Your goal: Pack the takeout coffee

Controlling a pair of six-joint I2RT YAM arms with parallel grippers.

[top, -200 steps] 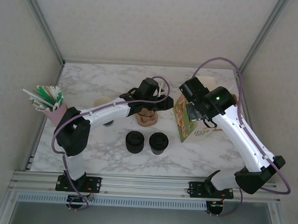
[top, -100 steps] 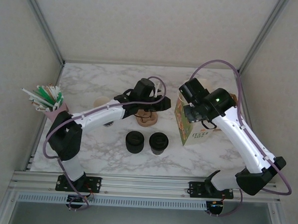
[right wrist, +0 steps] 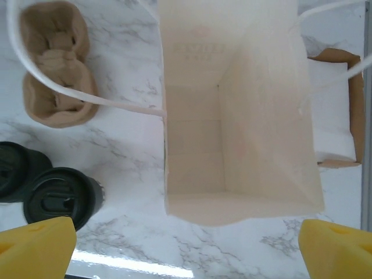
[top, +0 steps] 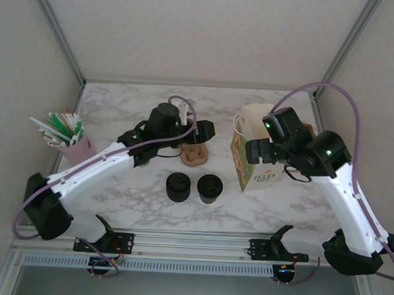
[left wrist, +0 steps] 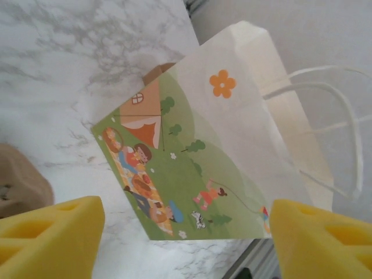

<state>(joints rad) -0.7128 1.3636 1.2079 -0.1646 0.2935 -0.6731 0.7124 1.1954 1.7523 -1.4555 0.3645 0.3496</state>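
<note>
Bright, even, diffuse light with soft shadows and no harsh contrast.
From above, the pale marble bench [top: 119,110] looks slightly washed out, with faint, blurred shadows under the arms. In the right wrist view the inside of the paper bag [right wrist: 244,116] is nearly overexposed, and a strip of glare lies along the bench's lower edge. The left hand [left wrist: 186,232] and right hand [right wrist: 186,244] appear as soft, out-of-focus yellow corners.

Tabletop [top: 119,114]: marble-look, smooth, slight sheen. Paper bag [right wrist: 232,116]: matt paper, plain cream inside, colour-printed outside, thin white cord handles. Cup carrier [right wrist: 52,70]: brown moulded pulp, rough, matt. Takeout coffee [right wrist: 61,197]: black plastic lid, smooth, faint gloss. Finger pads [left wrist: 46,226]: yellow foam, matt. Front rail [top: 192,241]: bare metal, dull.
</note>
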